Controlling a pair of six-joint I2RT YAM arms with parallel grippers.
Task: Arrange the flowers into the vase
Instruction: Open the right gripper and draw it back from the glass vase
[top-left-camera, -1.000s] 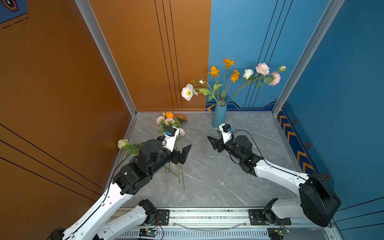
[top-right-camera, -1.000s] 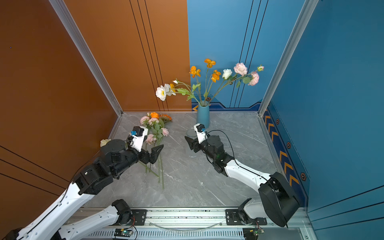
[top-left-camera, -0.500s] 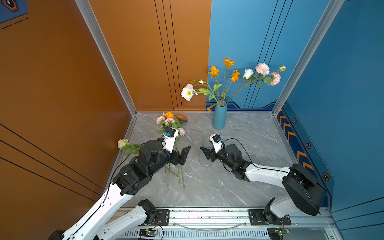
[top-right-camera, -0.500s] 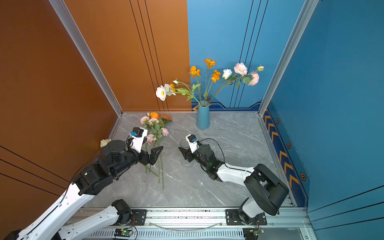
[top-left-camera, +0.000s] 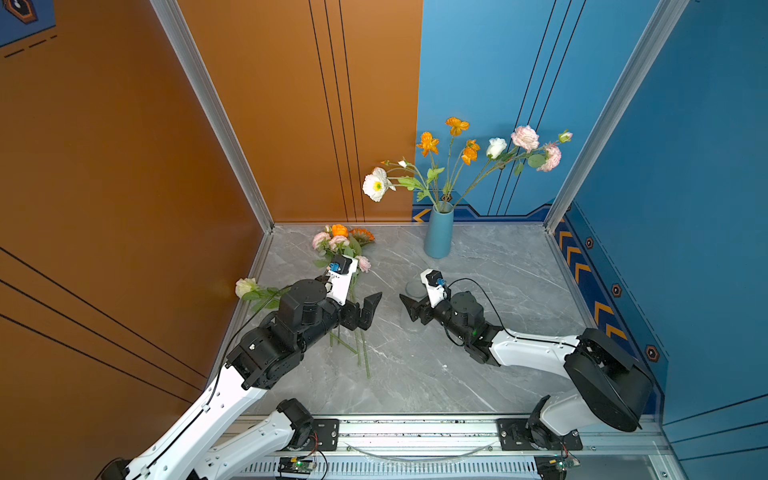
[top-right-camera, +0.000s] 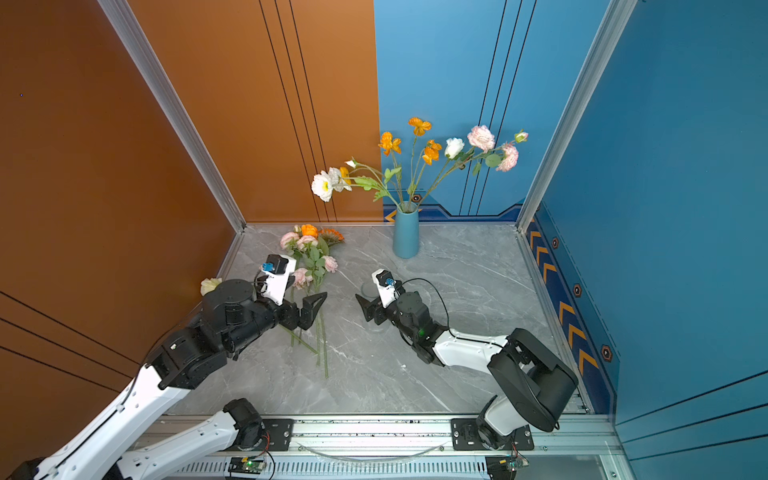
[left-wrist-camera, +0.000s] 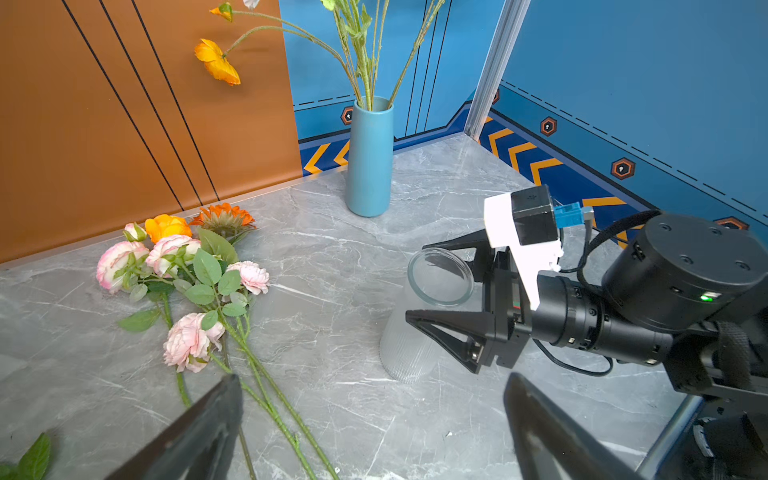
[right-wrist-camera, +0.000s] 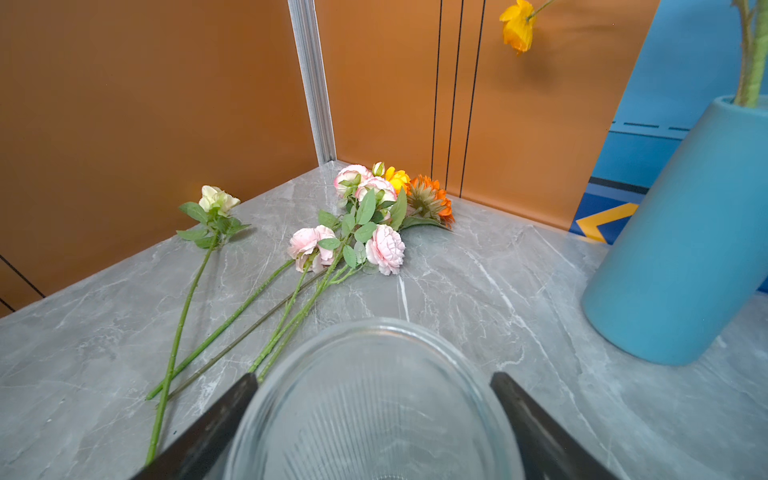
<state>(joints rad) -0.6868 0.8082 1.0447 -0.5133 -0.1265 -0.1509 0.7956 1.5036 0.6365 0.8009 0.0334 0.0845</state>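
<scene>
Worktop (top-left-camera: 415, 374) with blue vase (top-left-camera: 438, 232) of flowers (top-left-camera: 524, 137) at the back.
Loose flowers (top-left-camera: 338, 241) lie near the back left corner, stems under the wide-open left end effector (left-wrist-camera: 372, 377); a glass vase (left-wrist-camera: 405, 349) stands mid-worktop between the right end effector's (right-wrist-camera: 372, 375) spread jaws, one side clear of it.

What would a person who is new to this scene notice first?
First the tall blue vase at the back of the table, with orange, white and pink blooms spreading above it. Then the loose flowers lying near the back left corner, and the clear glass between the open jaws of the right gripper.
</scene>
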